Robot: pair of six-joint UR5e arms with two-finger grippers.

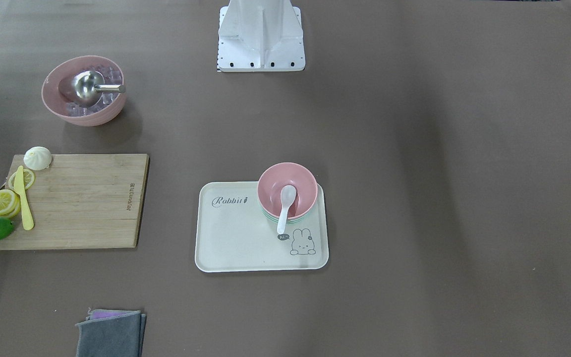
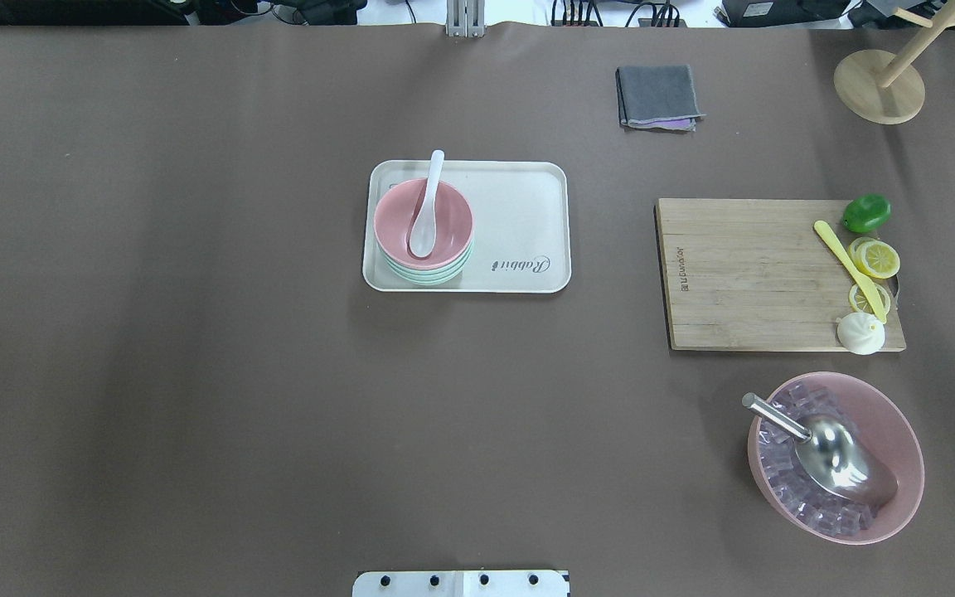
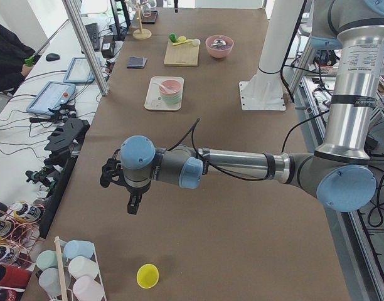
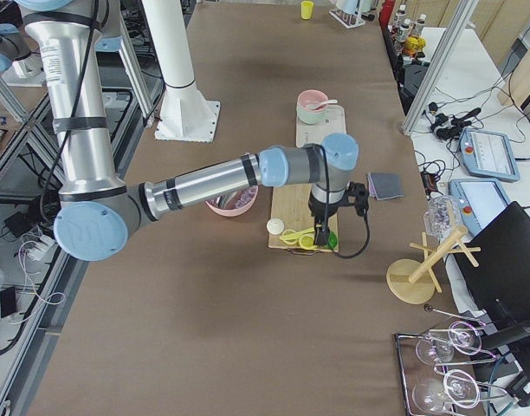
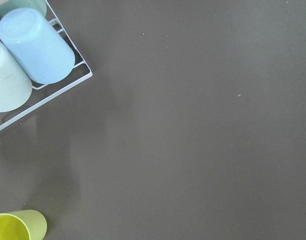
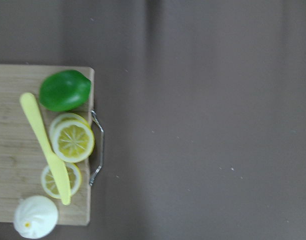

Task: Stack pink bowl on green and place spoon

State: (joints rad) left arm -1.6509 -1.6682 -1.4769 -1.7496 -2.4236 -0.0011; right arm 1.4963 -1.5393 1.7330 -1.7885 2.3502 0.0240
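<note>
A small pink bowl [image 1: 303, 184] sits nested on the green bowls [image 1: 271, 216] at the corner of the cream Rabbit tray [image 1: 236, 238]. A white spoon [image 1: 285, 201] lies in the pink bowl, its handle over the rim. The overhead view shows the same stack [image 2: 399, 220] with the spoon [image 2: 426, 217]. My left gripper [image 3: 133, 202] hangs over bare table far from the tray, near a cup rack. My right gripper [image 4: 321, 234] hangs over the cutting board's far end. Both show only in the side views, so I cannot tell whether they are open or shut.
A wooden cutting board [image 1: 82, 198] carries a lime, lemon slices, a yellow knife and a white bun. A large pink bowl [image 1: 85, 89] holds ice cubes and a metal scoop. Folded grey cloths [image 1: 111, 333], a mug tree [image 2: 879, 83], a cup rack [image 5: 28, 55] and a yellow cup [image 5: 18, 226] stand around.
</note>
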